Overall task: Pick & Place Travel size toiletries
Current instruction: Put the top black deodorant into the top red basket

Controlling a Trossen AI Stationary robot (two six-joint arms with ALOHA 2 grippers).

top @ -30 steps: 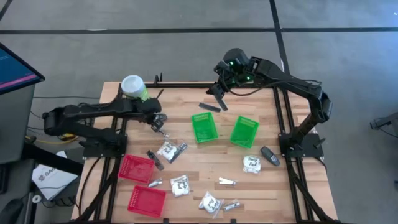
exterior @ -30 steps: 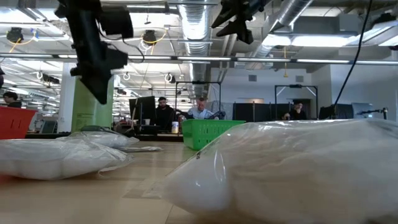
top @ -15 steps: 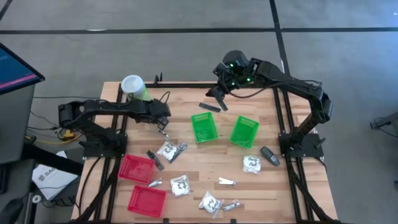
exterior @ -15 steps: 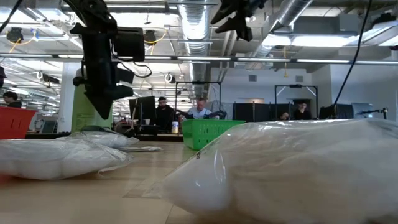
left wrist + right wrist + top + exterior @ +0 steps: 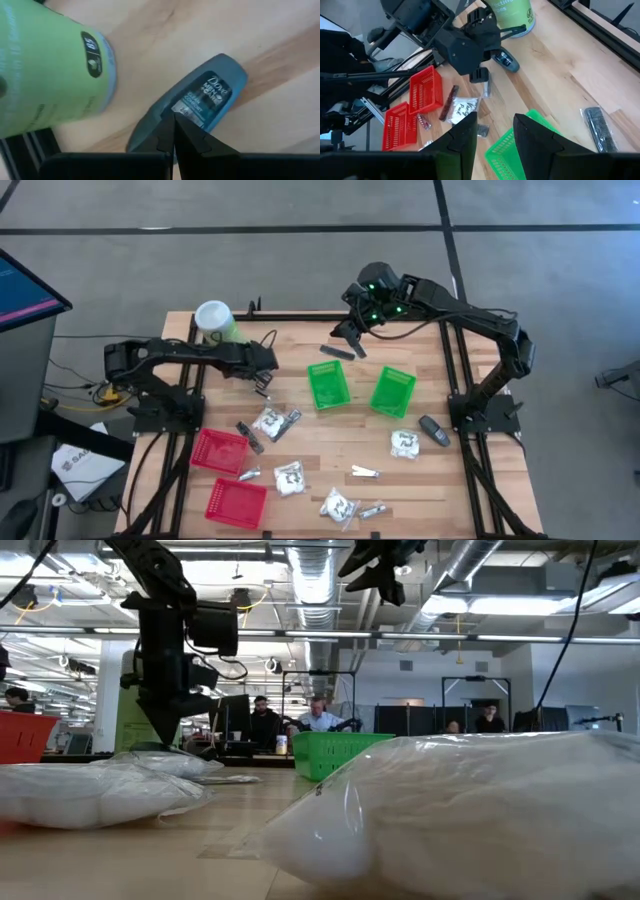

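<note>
The step in hand looks like the approach for a pick. The left gripper (image 5: 263,383) sits left of centre in the high view, hanging just over a small grey-blue Dove deodorant stick (image 5: 200,107) that lies flat on the wooden table (image 5: 440,480) close beside the light-green canister (image 5: 217,321). In the left wrist view its two dark fingers (image 5: 170,137) are pressed together, tips pointing at the stick's label, with nothing between them. So the next move, as I judge it, calls for spreading those fingers, dropping astride the stick's narrow width, and closing; the canister stands near enough that a careless descent could nudge it.

The left arm reaches in from the left edge, stretched low and nearly level, wrist bent down toward the board; the low view shows the gripper pointing straight down near the tabletop.

The right gripper (image 5: 349,340) waits high at upper centre, above the table's far edge. Its fingers (image 5: 465,137) stand partly apart and empty.

The other toiletries are scattered across the lower middle: white crinkly packets (image 5: 270,421), slim silvery sachets (image 5: 364,472), and a dark comb (image 5: 336,352). The green baskets (image 5: 330,385) and red baskets (image 5: 219,450) appear empty.
</note>
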